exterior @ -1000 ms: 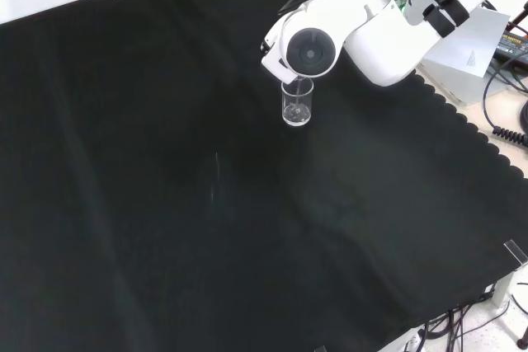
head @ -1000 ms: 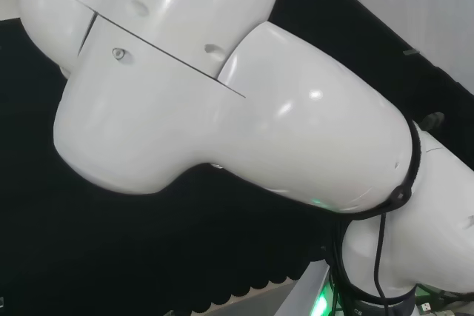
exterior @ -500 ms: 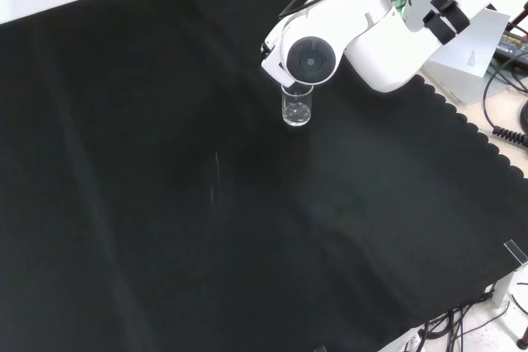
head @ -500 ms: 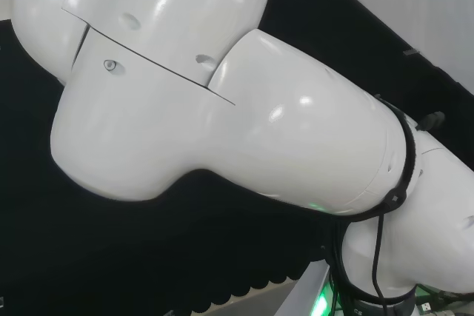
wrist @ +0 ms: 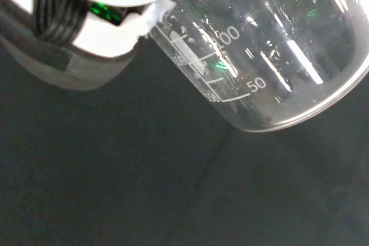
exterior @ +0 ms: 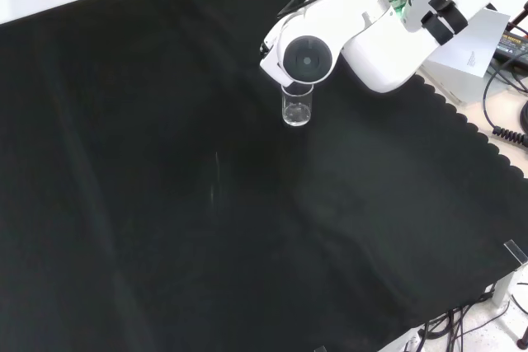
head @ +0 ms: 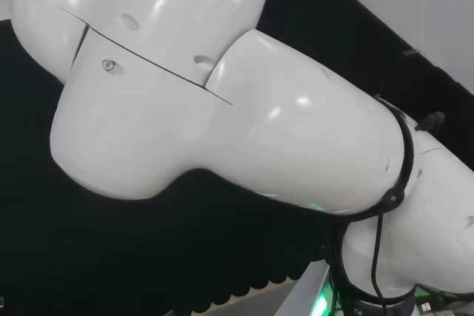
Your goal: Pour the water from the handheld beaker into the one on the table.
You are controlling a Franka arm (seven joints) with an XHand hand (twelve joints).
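Note:
A clear graduated beaker [wrist: 271,56] hangs tilted above the black cloth in the wrist view, with droplets on its inner wall. A black and white part of my hand [wrist: 106,41] lies against its upper wall, holding it. How much water it holds I cannot tell. In the front view a small clear beaker [exterior: 296,109] stands upright on the cloth [exterior: 206,204]. Directly above it the arm's white link with a round grey cap [exterior: 307,58] overlaps its rim. The arm's big white links [head: 222,109] dominate the head view.
The cloth's scalloped edge [exterior: 462,129] runs down the right of the front view. Beyond it lie a grey box [exterior: 474,47] and cables [exterior: 507,125]. The cloth's near edge [head: 244,286] shows at the bottom of the head view.
The arm's link with the grey cap has sunk slightly in the front view and covers more of the standing beaker's rim. That beaker has not moved.

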